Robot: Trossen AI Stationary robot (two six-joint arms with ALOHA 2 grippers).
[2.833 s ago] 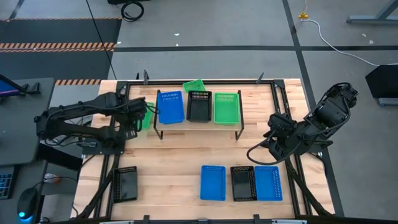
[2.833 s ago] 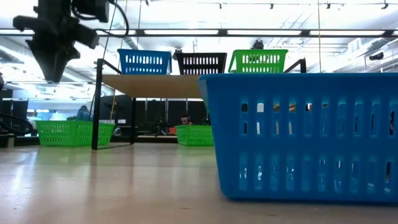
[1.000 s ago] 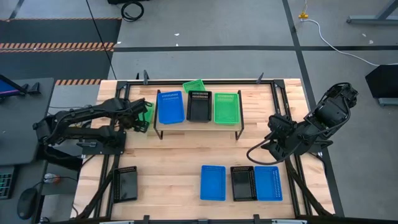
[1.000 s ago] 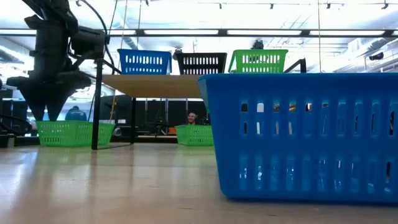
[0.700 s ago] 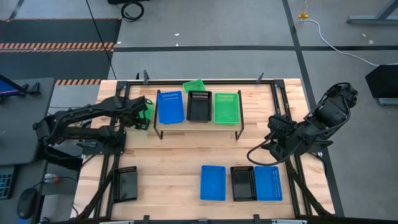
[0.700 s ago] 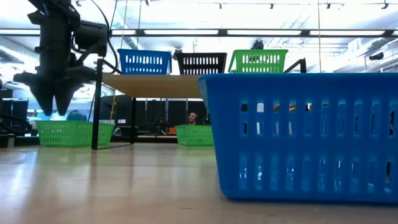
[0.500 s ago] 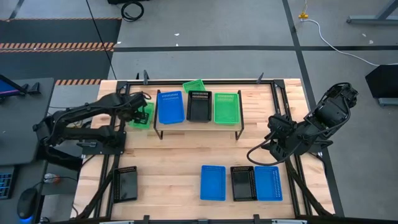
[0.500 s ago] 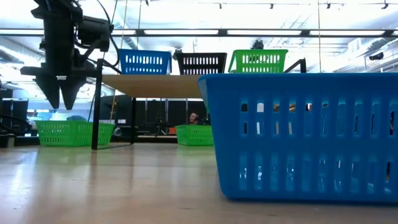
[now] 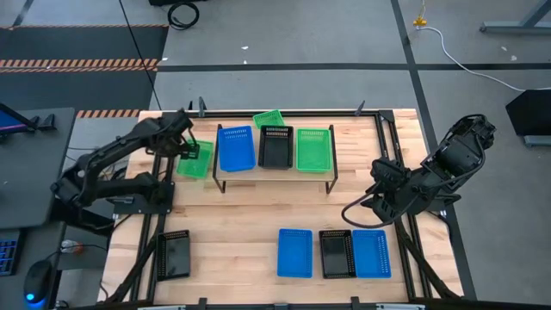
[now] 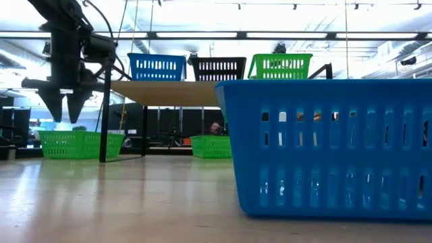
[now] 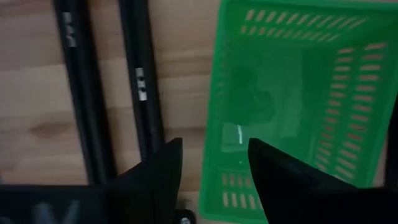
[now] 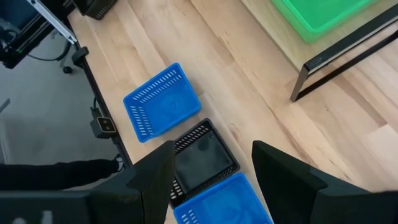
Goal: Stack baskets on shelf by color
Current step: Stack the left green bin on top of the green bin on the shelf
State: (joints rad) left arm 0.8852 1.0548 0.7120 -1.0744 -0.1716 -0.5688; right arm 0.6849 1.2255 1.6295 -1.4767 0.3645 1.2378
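Since the earlier frames the left end effector (image 9: 184, 144) has moved sideways and lowered over the green basket (image 9: 195, 160), jaws open.

High view: one basket of each colour tops the shelf (image 9: 272, 170); six await on the desk (image 9: 241, 224).

Left wrist view: that basket (image 11: 298, 106) lies directly below.

The right end effector (image 9: 380, 185) idles, open.

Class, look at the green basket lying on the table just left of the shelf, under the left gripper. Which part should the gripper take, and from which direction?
Grip a thin upright side wall of the green basket, coming straight down from above. It sits upright and open-topped, so one finger can probably drop inside and one outside the rim. The left gripper hangs open over its rim, fingers pointing down, and the shelf stands close on the far side.
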